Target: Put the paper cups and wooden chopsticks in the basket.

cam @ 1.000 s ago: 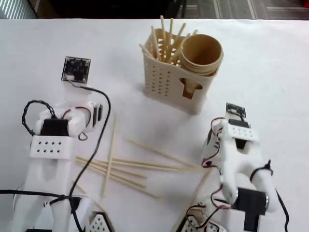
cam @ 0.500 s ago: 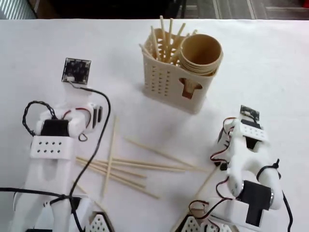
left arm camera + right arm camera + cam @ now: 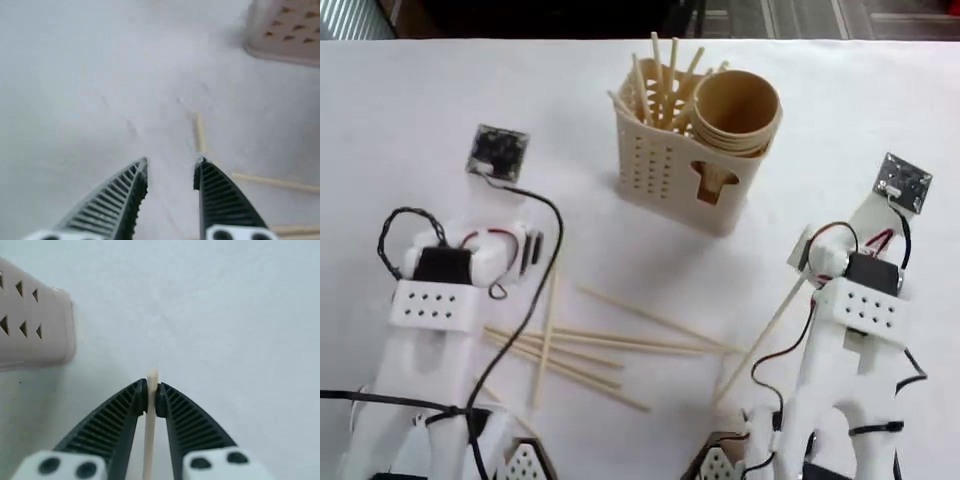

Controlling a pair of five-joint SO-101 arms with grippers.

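**Right arm lifts one stick.** The right gripper (image 3: 151, 390) pinches a wooden chopstick (image 3: 151, 405) near its upper end, with ribbed dark fingers (image 3: 125, 415) pressed against it from both sides. This is toward the right edge of the white desk (image 3: 420, 90). The stick slants down toward the near edge, and whether its low tip touches the desk cannot be told.

The left gripper (image 3: 171, 170) hangs with fingers spread above the desk, the end of one stray stick (image 3: 200, 132) just beyond its tips. The loose chopsticks (image 3: 590, 345) lie crossed in a fan toward the near edge, between the two arms.

Toward the middle of the far edge, the pale perforated plastic basket (image 3: 665, 175) holds a nested stack of tan paper cups (image 3: 735, 105) and a bundle of upright sticks (image 3: 660, 70).

The chopstick looks light, stiff, thin and smooth. Held this close to one end, it will likely swing or twist in the grip, and a hold nearer the middle should steady it. The cups look light and easily crushed, so a gentle hold at the rim suits them.
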